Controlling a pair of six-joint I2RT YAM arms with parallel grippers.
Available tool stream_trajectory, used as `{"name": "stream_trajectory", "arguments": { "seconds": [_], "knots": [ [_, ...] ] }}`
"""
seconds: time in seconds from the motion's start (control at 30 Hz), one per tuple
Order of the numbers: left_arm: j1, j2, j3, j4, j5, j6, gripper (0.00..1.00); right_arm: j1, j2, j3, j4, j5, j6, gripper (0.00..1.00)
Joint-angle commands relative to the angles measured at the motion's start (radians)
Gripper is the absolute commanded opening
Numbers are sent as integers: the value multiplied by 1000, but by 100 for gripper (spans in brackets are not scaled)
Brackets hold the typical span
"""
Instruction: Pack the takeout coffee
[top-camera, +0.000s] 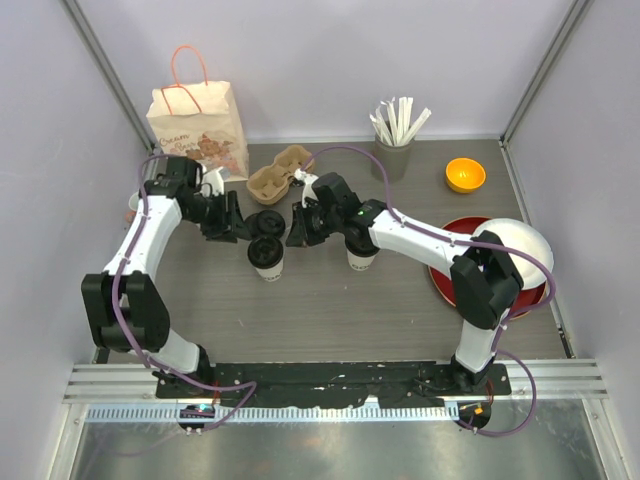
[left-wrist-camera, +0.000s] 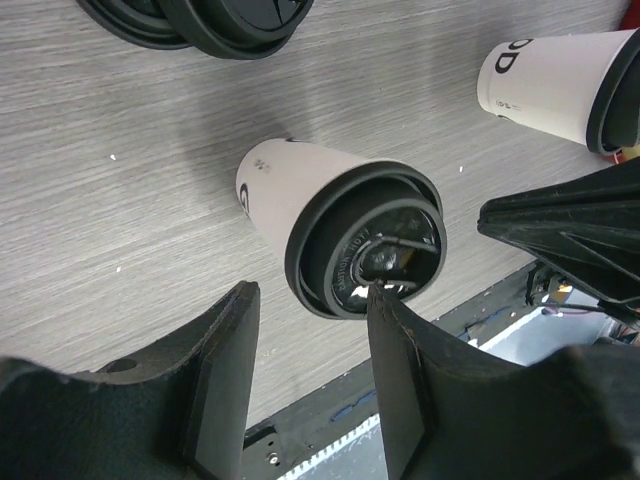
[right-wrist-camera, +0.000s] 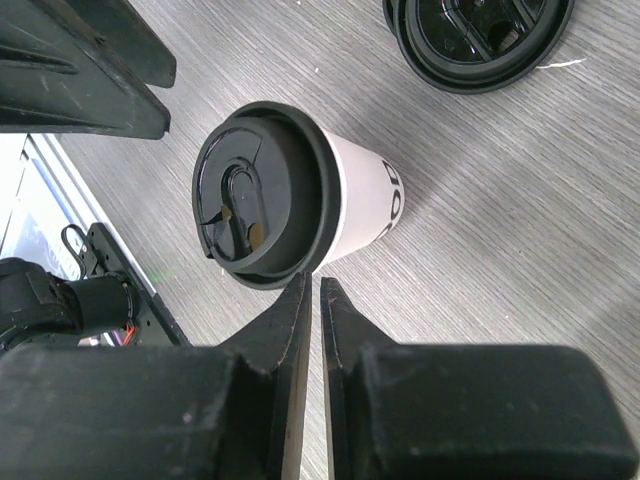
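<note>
A cream-white takeout coffee cup (top-camera: 268, 258) with a black lid stands on the table between my two grippers. In the left wrist view the cup (left-wrist-camera: 300, 195) stands just past my fingertips. My left gripper (left-wrist-camera: 308, 300) is open and empty, above the cup's lid, and shows in the top view (top-camera: 241, 227) just left of the cup. My right gripper (right-wrist-camera: 312, 286) is shut and empty, its tips right beside the lid's rim. The cup's side shows in that view (right-wrist-camera: 360, 200). In the top view the right gripper (top-camera: 297, 230) is just right of the cup.
A second lidded cup (top-camera: 360, 259) stands under the right arm (left-wrist-camera: 555, 85). Loose black lids (top-camera: 266, 222) lie behind the cup. Behind are a cardboard cup carrier (top-camera: 277, 172), a paper bag (top-camera: 200, 125), a straw holder (top-camera: 394, 155), an orange bowl (top-camera: 465, 175) and a red plate (top-camera: 443, 280).
</note>
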Motion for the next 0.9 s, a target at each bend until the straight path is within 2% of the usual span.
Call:
{"name": "stream_trajectory", "arguments": {
  "seconds": [0.0, 0.13, 0.2, 0.23, 0.27, 0.37, 0.47, 0.53, 0.57, 0.63, 0.7, 0.8, 0.83, 0.87],
  "knots": [
    [4, -23, 37, -45, 0, 42, 51, -4, -38, 16, 13, -8, -22, 14],
    [1, -46, 70, -53, 16, 89, 48, -12, -60, 2, 14, -3, -27, 14],
    [-64, -75, 116, -66, -5, 172, 47, -21, -75, -15, 13, 8, -28, 15],
    [-106, -78, 136, -83, -85, 201, 47, -24, -81, -19, 14, 14, -27, 15],
    [-201, -75, 176, -127, -135, 224, 47, -27, -86, -27, 14, 32, -25, 16],
    [-336, -66, 205, -151, -314, 241, 48, -38, -101, -50, 25, 60, -18, 20],
    [-381, -48, 216, -145, -399, 230, 49, -38, -100, -62, 68, 49, -1, 29],
    [-380, -31, 243, -140, -443, 209, 50, -38, -86, -61, 88, 14, 13, 33],
    [-378, -29, 253, -142, -457, 204, 51, -40, -83, -56, 99, 11, 15, 39],
    [-365, -40, 270, -133, -453, 174, 54, -38, -77, -55, 112, 2, 13, 48],
    [-326, -48, 268, -125, -413, 155, 57, -38, -69, -48, 126, -12, 9, 54],
    [-254, -57, 218, -97, -335, 103, 61, -38, -47, -51, 177, -47, 30, 69],
    [-228, -63, 169, -67, -310, 82, 62, -38, -41, -55, 195, -69, 41, 84],
    [-173, -66, 141, -45, -290, 45, 62, -34, -28, -55, 215, -72, 53, 86]
  ]
}}
